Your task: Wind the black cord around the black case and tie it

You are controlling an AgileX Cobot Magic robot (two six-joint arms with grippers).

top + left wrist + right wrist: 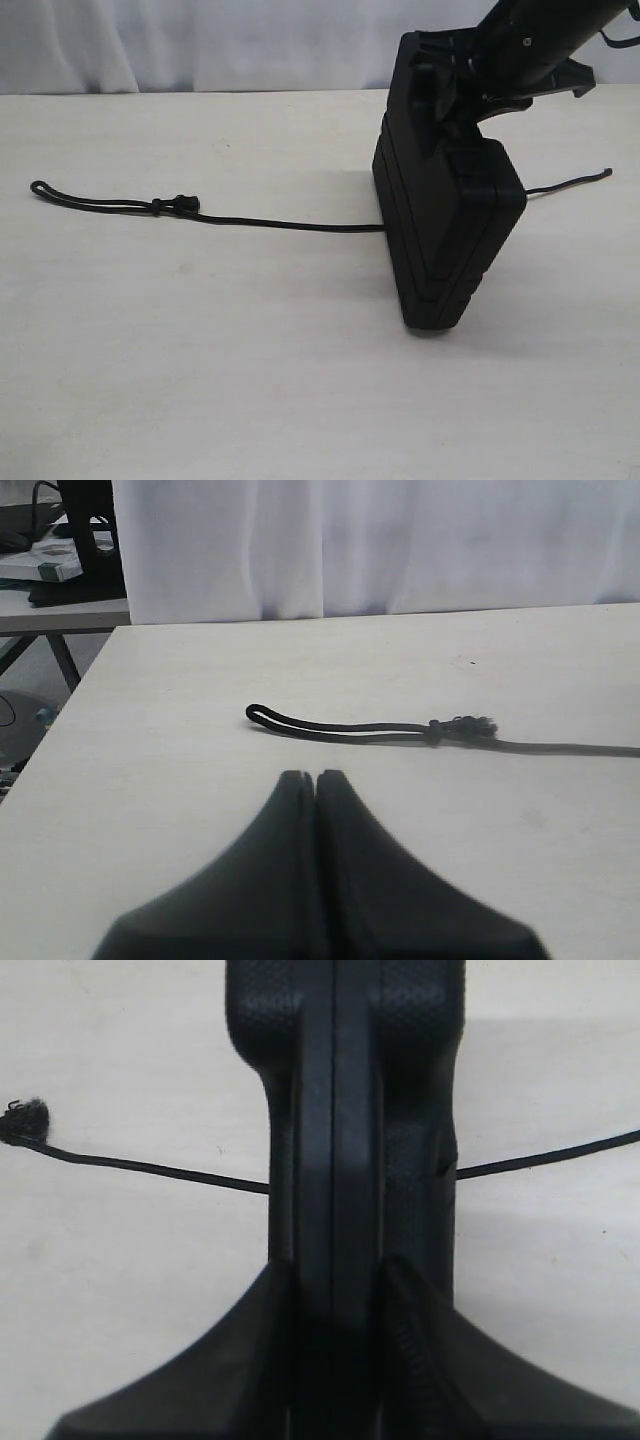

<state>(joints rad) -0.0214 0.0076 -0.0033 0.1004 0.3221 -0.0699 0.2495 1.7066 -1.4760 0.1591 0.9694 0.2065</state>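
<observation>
Right fingers (205, 1380) clamp black case (340, 1110) (black cord (150, 1167) emerges either side); left fingers (260, 880) together.

We record: exterior camera raised, facing the curtain (200, 40); left wrist low along the table (200, 380); right wrist close, pointing down. All share the black cord (290, 224).

A robot lab or test room: a plain pale work table (200, 680) fills the scene, a white curtain (350, 540) hangs as a backdrop just behind the table, a black robot arm (540, 40) reaches over the table, and beside the table stands a cluttered second desk (60, 608) on thin legs
</observation>
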